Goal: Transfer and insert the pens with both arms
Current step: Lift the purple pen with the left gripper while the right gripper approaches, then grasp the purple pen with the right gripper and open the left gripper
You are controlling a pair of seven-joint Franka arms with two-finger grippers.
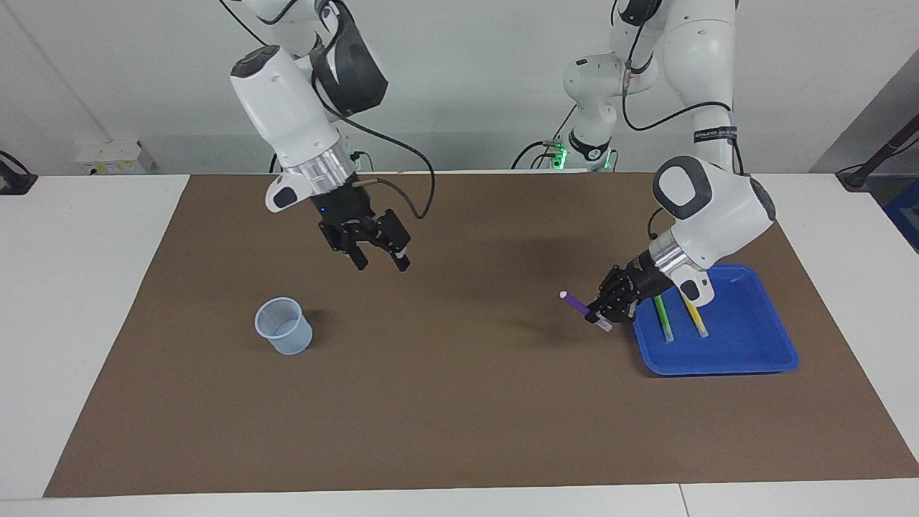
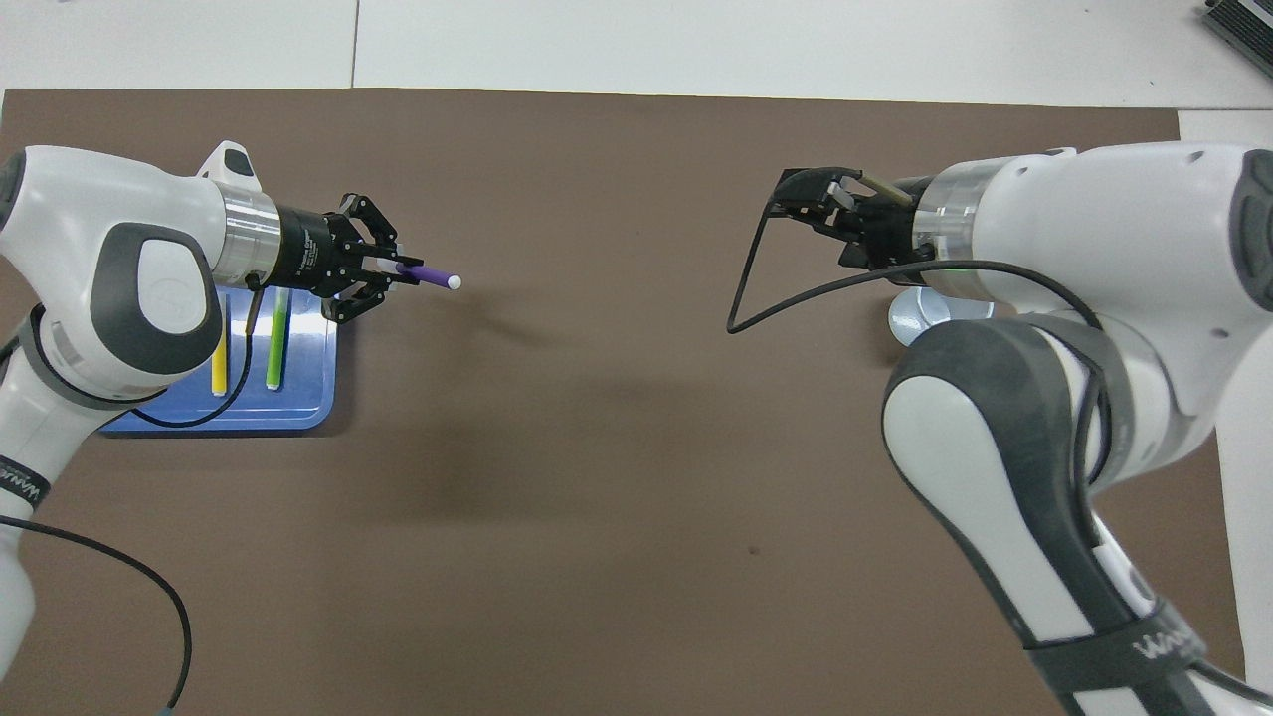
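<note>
Purple pen (image 1: 575,302): clamped in the left pincer (image 1: 602,314), gripped close to one end; long free length pointing toward the right arm's end of the desk, pale tip leading, tilted slightly up.
Left pincer: shut on the purple pen, raised over the brown mat (image 1: 459,402) just beside the blue tray (image 1: 747,355).
Right pincer (image 1: 380,258): fingers spread wide, holding nothing, raised over the mat, well apart from the left pincer.
Green pen (image 1: 663,317): flat in the tray, under the left wrist, just beside the yellow one.
Yellow pen (image 1: 695,317): flat in the tray, further from the left pincer than the green.
Cup (image 1: 284,325): translucent, upright on the mat, mouth up, below the right pincer and toward that arm's end of the desk.
Handling, judged: light, stiff, smooth round barrel; likely to swivel or slip in a two-finger hold. Cup thin and light, probably easy to tip.
Grip point, judged: free half of the barrel, near the pale tip, clear of the left fingers; later a hold high enough to leave the lower end free for the cup.
Open room: wide bare mat between the two pincers, nothing standing there.
Edges: tray rim close under the left pincer; cup rim narrow for a slanted pen.
</note>
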